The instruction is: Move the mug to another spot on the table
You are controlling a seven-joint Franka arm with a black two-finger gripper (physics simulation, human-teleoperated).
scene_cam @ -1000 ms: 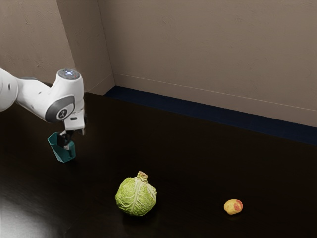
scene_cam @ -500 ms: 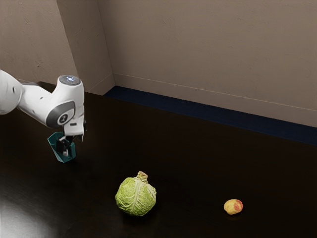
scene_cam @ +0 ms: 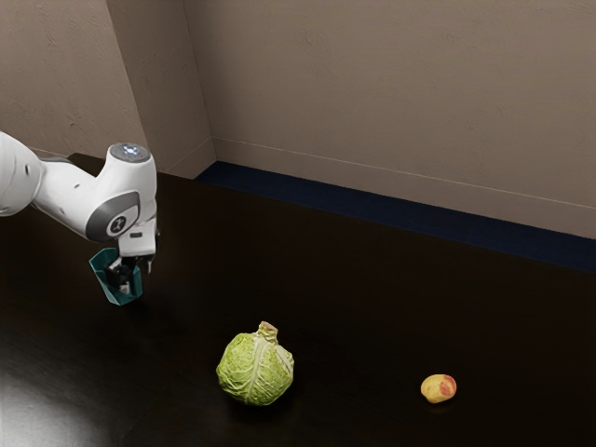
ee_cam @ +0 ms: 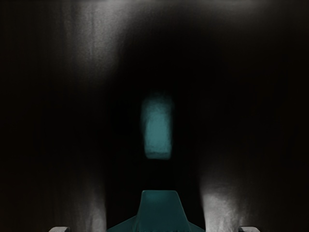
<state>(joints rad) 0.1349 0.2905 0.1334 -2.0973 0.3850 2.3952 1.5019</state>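
A robot arm's black gripper (scene_cam: 124,276) is open around a teal mug (scene_cam: 105,277), which rests directly beneath the hand, on the dark table (scene_cam: 372,307). The mug is at the exterior view's left. A cabbage (scene_cam: 255,365) lies well apart from it, towards the right.

place: bare simulated room | beige walls (scene_cam: 391,84) | blue baseboard (scene_cam: 400,212) | dark table (scene_cam: 372,298)
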